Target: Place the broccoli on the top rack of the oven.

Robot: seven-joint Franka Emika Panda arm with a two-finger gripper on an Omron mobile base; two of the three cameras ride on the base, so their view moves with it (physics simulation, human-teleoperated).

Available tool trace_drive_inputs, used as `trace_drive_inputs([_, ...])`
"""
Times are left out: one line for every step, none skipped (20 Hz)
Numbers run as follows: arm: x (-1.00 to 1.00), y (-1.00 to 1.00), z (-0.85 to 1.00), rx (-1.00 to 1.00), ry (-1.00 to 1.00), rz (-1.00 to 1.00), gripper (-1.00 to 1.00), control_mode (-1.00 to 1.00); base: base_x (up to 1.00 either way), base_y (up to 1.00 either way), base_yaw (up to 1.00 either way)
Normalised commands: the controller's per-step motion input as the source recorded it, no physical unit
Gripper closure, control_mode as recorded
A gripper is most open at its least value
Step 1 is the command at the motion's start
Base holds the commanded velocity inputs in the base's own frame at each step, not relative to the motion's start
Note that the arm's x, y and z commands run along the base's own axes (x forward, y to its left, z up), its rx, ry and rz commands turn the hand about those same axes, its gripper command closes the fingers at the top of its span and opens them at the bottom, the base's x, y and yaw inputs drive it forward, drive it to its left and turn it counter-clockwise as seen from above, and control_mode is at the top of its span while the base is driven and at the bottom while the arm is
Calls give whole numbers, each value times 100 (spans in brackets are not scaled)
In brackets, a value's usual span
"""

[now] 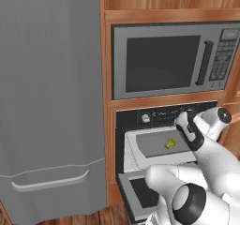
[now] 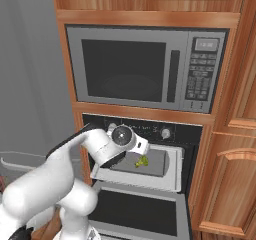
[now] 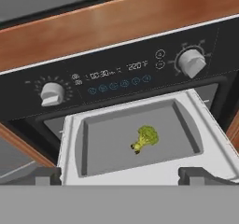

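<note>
Broccoli (image 3: 144, 139) lies alone on the dark centre of the top rack (image 3: 70, 139), a little right of its middle; the rack is pulled out of the oven (image 3: 28, 111) over the lowered door (image 1: 136, 193). The tool (image 3: 119, 175) hovers near the rack's near rim, spread wide, empty. Placement looks done; I'd back away straight, without nudging the rim.

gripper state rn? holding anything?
Gripper: open and empty, fingers wide apart; broccoli lies on the top rack.
</note>
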Motion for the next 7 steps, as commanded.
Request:
trace_drive_inputs([-49,0,82,6,8,0,-100,-100,0,0,0])
trace_drive_inputs([-49,0,76,7,7,0,-100,-100,0,0,0])
trace_drive_inputs([-53,0,70,7,6,0,-100,-100,0,0,0])
trace_drive_inputs([-54,0,56,8,9,0,-100,-100,0,0,0])
trace_drive_inputs([-56,0,44,6,12,0,-100,-100,0,0,0])
trace_drive_inputs([-60,0,34,2,9,0,-100,-100,0,0,0])
trace_drive_inputs([-61,14,34,0,9,0,-100,-100,0,0,0])
